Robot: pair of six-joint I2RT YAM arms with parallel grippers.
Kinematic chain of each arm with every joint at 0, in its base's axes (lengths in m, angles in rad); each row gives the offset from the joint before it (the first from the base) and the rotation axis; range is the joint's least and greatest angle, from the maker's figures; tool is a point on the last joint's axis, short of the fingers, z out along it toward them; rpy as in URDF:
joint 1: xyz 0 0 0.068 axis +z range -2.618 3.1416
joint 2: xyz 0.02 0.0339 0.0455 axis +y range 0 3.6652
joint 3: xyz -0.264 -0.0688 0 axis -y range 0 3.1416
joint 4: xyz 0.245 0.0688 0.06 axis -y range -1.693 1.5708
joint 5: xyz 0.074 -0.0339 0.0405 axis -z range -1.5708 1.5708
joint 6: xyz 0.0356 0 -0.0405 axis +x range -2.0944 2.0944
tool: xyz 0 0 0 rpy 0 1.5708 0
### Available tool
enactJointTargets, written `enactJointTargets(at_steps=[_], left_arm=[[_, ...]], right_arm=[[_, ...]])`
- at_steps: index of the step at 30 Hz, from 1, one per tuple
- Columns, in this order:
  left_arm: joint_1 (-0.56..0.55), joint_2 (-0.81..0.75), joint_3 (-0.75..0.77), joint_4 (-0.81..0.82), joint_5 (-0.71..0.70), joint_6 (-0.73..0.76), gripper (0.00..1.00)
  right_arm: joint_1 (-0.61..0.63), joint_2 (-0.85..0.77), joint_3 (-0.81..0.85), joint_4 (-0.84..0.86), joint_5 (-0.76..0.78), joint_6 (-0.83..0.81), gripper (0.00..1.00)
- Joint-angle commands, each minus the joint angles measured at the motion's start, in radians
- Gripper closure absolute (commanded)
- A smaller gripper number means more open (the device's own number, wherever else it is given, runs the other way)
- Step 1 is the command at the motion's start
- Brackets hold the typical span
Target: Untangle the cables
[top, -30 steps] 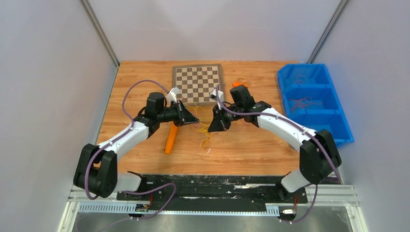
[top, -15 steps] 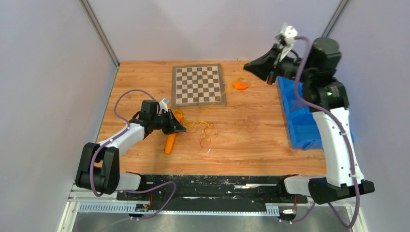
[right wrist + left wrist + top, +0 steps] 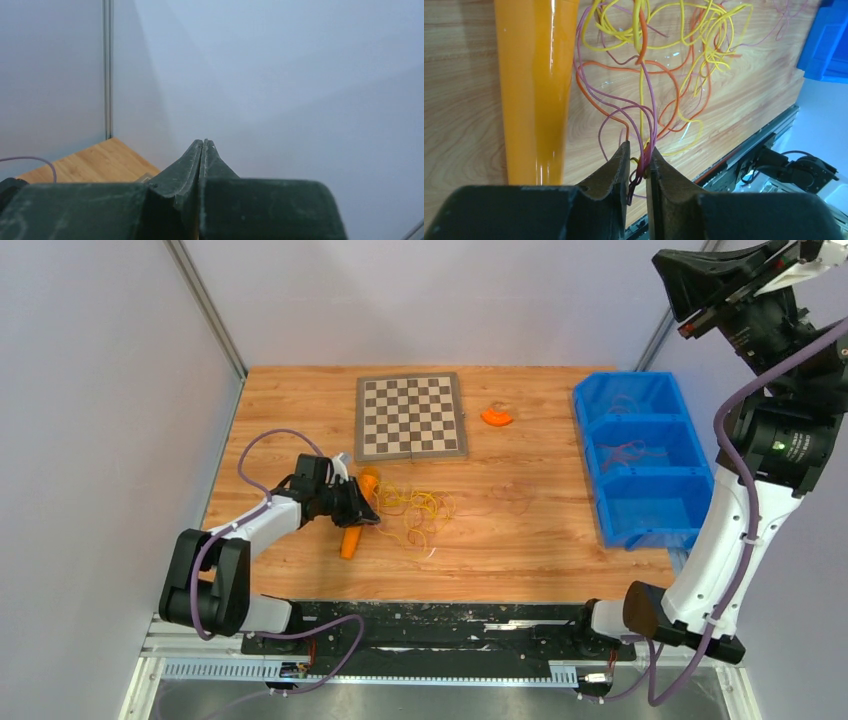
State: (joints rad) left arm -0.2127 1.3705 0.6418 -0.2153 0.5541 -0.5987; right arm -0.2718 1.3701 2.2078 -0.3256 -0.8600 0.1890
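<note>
Pinched thin yellow, orange and purple cables (image 3: 642,40) tight between left gripper (image 3: 638,150) jaws, tangle lying just past the tips. Squeezed right gripper (image 3: 204,142) jaws together, empty.

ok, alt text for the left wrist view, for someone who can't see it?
The left hand is shut on a few purple and orange strands of the cables, which fan out into a loose yellow, orange and purple tangle on the wooden table. An orange stick lies beside the tangle at the picture's left; the corner of a blue bin shows at upper right.

Orange stick (image 3: 536,90) cut off at top edge; wires (image 3: 625,452) in bin (image 3: 587,445) too small.
</note>
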Motion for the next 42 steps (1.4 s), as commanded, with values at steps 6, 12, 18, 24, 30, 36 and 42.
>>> enactJointTargets(at_steps=[6, 12, 18, 24, 30, 36, 42], left_arm=[[0.015, -0.015, 0.029, 0.043, 0.087, -0.039, 0.95], [0.010, -0.016, 0.097, 0.185, 0.287, -0.343, 1.00], [-0.003, -0.032, 0.138, 0.137, 0.352, -0.364, 1.00], [-0.004, -0.044, 0.108, 0.188, 0.380, -0.419, 1.00], [-0.004, -0.059, 0.091, 0.203, 0.397, -0.438, 1.00], [-0.002, -0.066, 0.084, 0.239, 0.417, -0.468, 1.00], [0.014, -0.080, 0.079, 0.230, 0.423, -0.441, 0.99]], right_arm=[[-0.005, 0.012, -0.148, 0.136, -0.319, 0.227, 0.96], [0.395, -0.144, -0.712, -0.300, -0.212, -0.338, 0.28], [0.802, -0.094, -0.885, -0.332, 0.107, -0.598, 0.09], [0.997, 0.047, -0.893, -0.315, 0.255, -0.716, 0.06], [1.040, 0.161, -0.937, -0.260, 0.342, -0.766, 0.10], [1.040, 0.220, -0.990, -0.206, 0.425, -0.829, 0.29], [1.028, 0.176, -0.964, -0.233, 0.435, -0.822, 1.00]])
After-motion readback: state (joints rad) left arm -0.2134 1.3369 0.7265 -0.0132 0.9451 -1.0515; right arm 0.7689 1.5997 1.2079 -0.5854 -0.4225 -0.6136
